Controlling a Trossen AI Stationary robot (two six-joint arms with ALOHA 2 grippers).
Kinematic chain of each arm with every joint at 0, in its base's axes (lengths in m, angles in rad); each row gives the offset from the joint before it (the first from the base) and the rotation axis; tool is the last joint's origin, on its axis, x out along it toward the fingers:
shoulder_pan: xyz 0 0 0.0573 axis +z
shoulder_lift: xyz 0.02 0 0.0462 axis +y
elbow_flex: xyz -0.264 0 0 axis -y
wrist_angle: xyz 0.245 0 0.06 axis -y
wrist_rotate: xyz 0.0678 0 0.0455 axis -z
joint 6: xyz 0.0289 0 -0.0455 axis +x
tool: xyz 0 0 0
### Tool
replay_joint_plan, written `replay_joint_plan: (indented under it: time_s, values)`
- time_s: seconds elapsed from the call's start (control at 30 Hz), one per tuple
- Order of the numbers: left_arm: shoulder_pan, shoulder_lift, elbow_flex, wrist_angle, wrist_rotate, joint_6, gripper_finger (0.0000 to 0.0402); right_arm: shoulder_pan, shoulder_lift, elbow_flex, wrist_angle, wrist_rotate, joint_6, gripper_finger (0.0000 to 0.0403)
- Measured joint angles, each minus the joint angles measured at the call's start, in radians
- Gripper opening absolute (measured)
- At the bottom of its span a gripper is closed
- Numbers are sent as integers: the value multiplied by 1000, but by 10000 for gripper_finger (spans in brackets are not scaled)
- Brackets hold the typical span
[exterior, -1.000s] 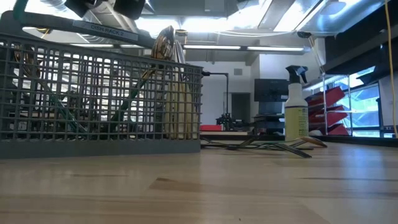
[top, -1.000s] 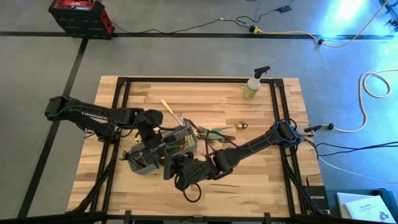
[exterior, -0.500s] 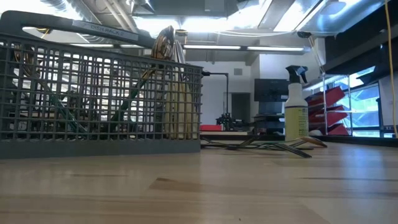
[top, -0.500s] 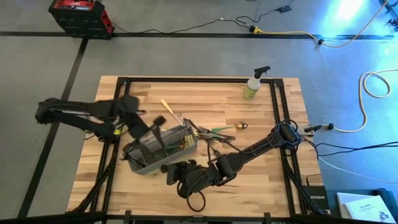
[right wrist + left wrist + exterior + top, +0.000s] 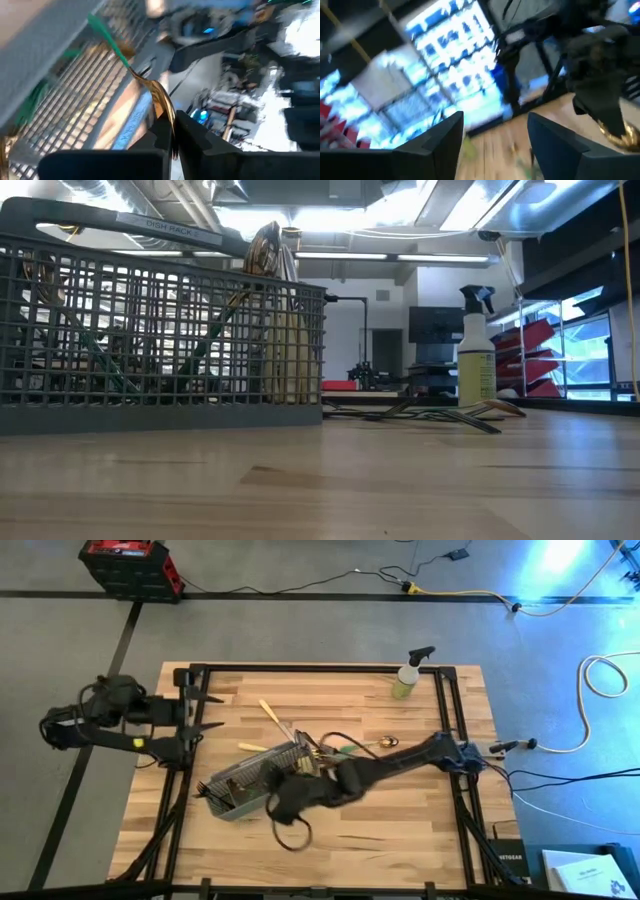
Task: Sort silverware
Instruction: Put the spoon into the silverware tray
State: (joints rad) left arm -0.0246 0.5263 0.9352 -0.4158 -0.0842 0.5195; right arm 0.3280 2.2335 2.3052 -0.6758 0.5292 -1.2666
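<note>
The grey wire-mesh caddy [image 5: 245, 783] stands on the table's left half with several pieces of silverware [image 5: 266, 255] upright in it. My right gripper [image 5: 274, 802] hovers over the caddy's near side, shut on a green-handled piece with a gold head [image 5: 125, 60]. More silverware [image 5: 347, 751] lies loose on the table right of the caddy, and two cream-handled pieces [image 5: 273, 719] lie beyond it. My left gripper [image 5: 212, 711] is drawn back at the table's left edge. It is level and open, with nothing between its fingers [image 5: 435, 145]. My right gripper pinches the green-handled piece by its gold head [image 5: 164, 102] between the two fingertips. The slim green handle [image 5: 107, 36] juts out beyond the fingers, slanting over the caddy's mesh. Whether the handle touches the caddy I cannot tell.
A yellow-green spray bottle [image 5: 407, 677] stands at the table's far right. A small gold-coloured thing [image 5: 390, 742] lies right of the loose pile. A black frame [image 5: 190, 740] runs round the tabletop. Bare wood lies along the near edge [image 5: 380, 840].
My left gripper has pulled away from the caddy toward the table's left edge, rising and tipping from pointing down to level. My right gripper has moved from the caddy's near side toward the far edge, over the caddy, and has rolled. The caddy has kept its place.
</note>
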Motion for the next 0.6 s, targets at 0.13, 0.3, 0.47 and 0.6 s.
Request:
replay_joint_plan:
  time_s: [0.13, 0.3, 0.47, 0.6]
  values:
    - [0, -3, 0, -37, -52, -40, 206, -72, 11, 52, 0, -80, 28, 0]
    - [0, 27, 0, -172, -207, -59, 205, -140, 10, 51, -61, -214, 82, 0]
    - [0, 76, 0, -335, -314, -101, 205, -139, 11, 39, -79, -258, 81, 0]
    - [-1, 130, 0, -427, -325, -145, 205, -127, 11, 37, -109, -267, 83, 0]
